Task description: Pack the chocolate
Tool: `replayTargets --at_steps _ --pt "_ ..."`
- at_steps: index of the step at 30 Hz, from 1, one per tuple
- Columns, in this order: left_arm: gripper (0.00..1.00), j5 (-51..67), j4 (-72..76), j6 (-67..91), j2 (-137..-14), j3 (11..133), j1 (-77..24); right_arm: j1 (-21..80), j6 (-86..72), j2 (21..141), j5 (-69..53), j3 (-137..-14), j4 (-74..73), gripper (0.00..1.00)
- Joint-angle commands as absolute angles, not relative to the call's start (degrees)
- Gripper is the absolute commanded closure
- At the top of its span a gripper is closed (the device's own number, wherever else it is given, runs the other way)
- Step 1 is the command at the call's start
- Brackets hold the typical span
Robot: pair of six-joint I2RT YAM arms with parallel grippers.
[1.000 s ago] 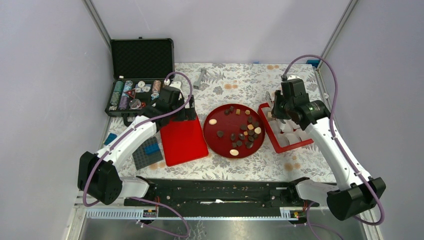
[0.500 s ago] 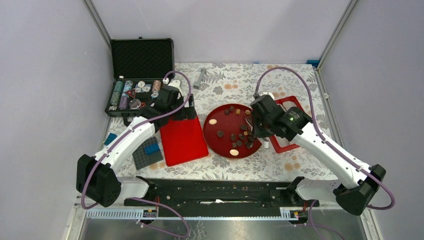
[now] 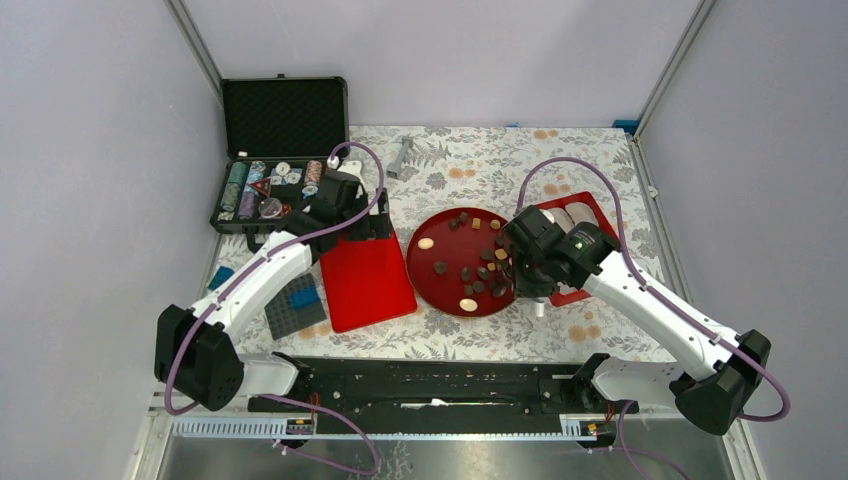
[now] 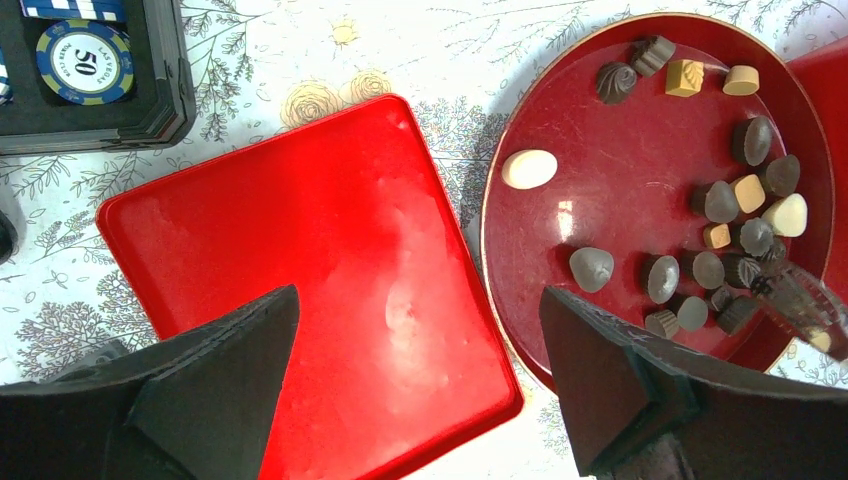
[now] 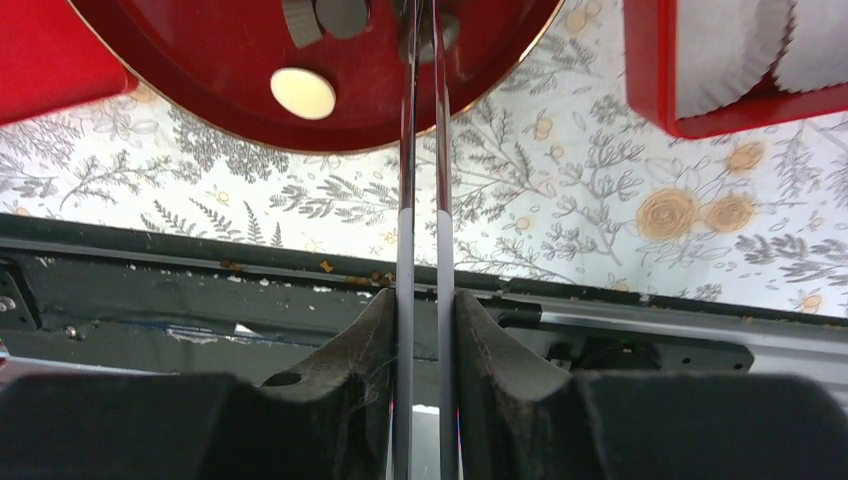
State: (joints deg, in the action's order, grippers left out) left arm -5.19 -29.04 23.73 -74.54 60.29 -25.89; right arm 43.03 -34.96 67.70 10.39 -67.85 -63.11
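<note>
Black padded fingers of the right hand are closed on a thin pair of tongs, whose tips reach over the near rim of the round red plate. All the chocolate I can find lies loose on that plate, crowded mostly on its right half. Beside it, the left hand hangs wide open and empty above a square red tray. Right of the plate and a little farther back sits the red box of white paper cups. The cups that show hold nothing, so packing looks barely begun. Farthest back, on the left, is the poker chip case.

The top view hides much of the box behind the right arm, while the right wrist view shows two bare cups. Only the left wrist view shows the tong tips among the pieces, and I cannot tell whether they pinch one.
</note>
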Motion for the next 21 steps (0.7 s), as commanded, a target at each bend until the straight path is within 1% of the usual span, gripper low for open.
replayTargets --at_steps 1,3,7,11,17,21 --pt "0.01 -5.4 -26.9 22.8 -75.5 62.5 -25.6 43.6 -37.8 66.0 6.2 -65.4 -61.3 0.76" --pt "0.01 -5.4 -26.9 22.4 -76.1 62.9 -25.6 43.6 -38.1 65.7 6.4 -65.1 -61.3 0.74" --pt "0.01 -5.3 -26.9 22.3 -77.1 63.5 -25.6 43.5 -38.1 65.8 7.6 -65.7 -61.8 0.64" --pt "0.01 -4.8 -26.6 22.8 -77.5 63.5 -25.6 43.5 -37.8 65.9 7.9 -66.2 -62.1 0.63" --pt "0.01 -4.6 -26.2 23.1 -77.8 63.4 -25.6 43.5 -36.4 65.8 11.6 -69.6 -65.9 0.61" --pt "0.01 -4.3 -26.1 23.1 -78.8 63.7 -25.6 43.6 -34.9 65.3 10.9 -69.6 -67.0 0.57"
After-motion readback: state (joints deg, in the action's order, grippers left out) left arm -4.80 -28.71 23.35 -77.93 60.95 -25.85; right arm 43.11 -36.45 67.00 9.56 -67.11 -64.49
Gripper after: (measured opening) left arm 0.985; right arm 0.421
